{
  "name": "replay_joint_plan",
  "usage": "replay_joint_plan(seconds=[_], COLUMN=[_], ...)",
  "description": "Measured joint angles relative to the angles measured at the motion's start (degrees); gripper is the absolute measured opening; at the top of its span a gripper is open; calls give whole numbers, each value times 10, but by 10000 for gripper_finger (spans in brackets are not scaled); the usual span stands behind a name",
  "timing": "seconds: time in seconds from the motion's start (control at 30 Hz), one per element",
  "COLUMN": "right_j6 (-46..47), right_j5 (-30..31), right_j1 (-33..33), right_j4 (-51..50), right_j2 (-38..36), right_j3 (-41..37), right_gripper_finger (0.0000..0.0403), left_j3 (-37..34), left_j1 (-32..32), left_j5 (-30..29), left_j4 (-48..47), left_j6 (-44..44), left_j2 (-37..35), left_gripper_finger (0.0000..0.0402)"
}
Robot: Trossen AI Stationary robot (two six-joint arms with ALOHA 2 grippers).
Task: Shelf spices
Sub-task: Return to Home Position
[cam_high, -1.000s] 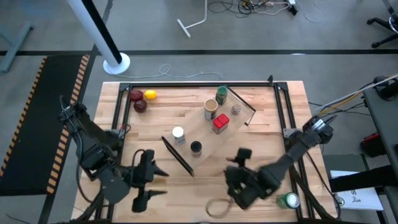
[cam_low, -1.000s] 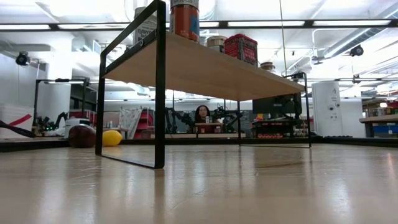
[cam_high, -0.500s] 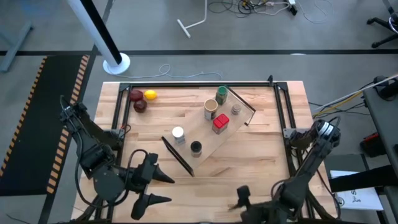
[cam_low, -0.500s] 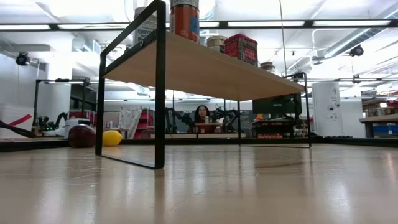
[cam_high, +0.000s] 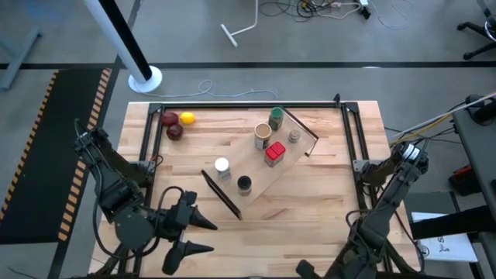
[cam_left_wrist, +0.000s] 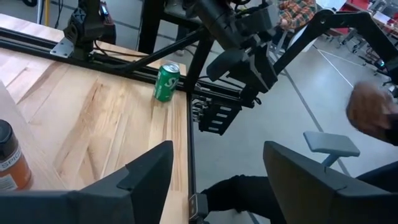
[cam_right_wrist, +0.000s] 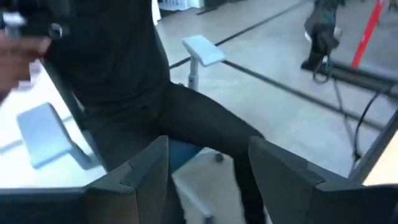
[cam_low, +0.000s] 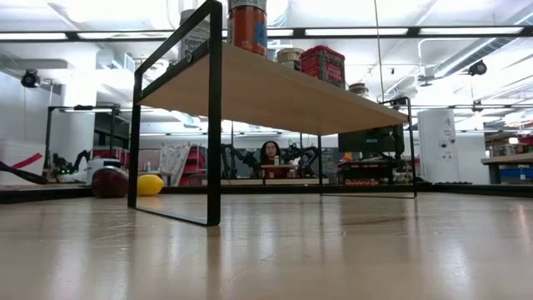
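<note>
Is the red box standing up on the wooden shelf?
Upright: the red box stands squarely on top of the light-wood shelf in the low view.

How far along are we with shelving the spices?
Done: all six sit on the light-wood plank shelf: green-lidded dark jar, tan cylinder, tiny grey-capped jar, red box, white-capped jar, black-capped jar. In hand: nothing; left gripper and right gripper are open, clear of it. Remaining: none seen.

Six spice containers (cam_high: pixel 274 153), one shelf (cam_high: pixel 260 177), two red fruits (cam_high: pixel 175 132), one yellow fruit (cam_high: pixel 187 118), one green can (cam_left_wrist: pixel 166 81).
</note>
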Motion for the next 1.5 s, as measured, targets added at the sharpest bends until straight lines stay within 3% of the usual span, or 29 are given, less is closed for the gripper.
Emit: replay_joint_plan(seconds=[0.13,0.57,0.97,1.2,1.5], right_j6=[60,68,68,68,68], right_j5=[-2,-2,-2,-2,-2], right_j1=[1,1,-1,-1,0], right_j4=[2,2,2,2,2], right_j2=[1,1,-5,-45,-126], right_j3=[0,0,-37,-116,-276], right_gripper_finger=[199,199,199,199,199], left_j3=[0,-6,-171,-249,-334], left_j1=[0,30,55,67,93], left_j5=[0,-1,0,0,0], left_j4=[0,11,221,242,244], left_j6=[0,0,0,0,0], left_j2=[0,0,-18,-32,-51], left_gripper_finger=[237,253,254,245,236])
